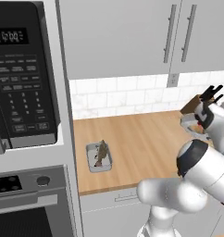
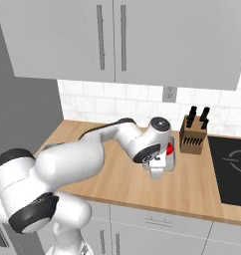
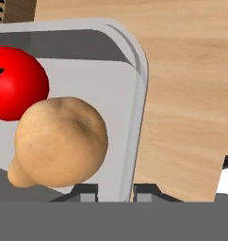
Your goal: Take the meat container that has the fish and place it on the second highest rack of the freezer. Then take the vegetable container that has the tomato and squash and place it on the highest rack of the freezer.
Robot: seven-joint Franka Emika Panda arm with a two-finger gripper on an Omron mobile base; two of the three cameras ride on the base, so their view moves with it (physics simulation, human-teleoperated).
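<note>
On the wooden counter (image 3: 191, 94) beside the knife block (image 2: 193, 140), the gripper (image 3: 116, 192) pinches the thin rim of the shallow clear-grey vegetable container (image 3: 134, 70), probably light, stiff and slippery, so its round red tomato (image 3: 14, 89) and tan squash (image 3: 59, 141) may roll.

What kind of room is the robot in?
It looks like a kitchen. There is a microwave above an oven, a wooden counter, a knife block and a black stovetop.
</note>
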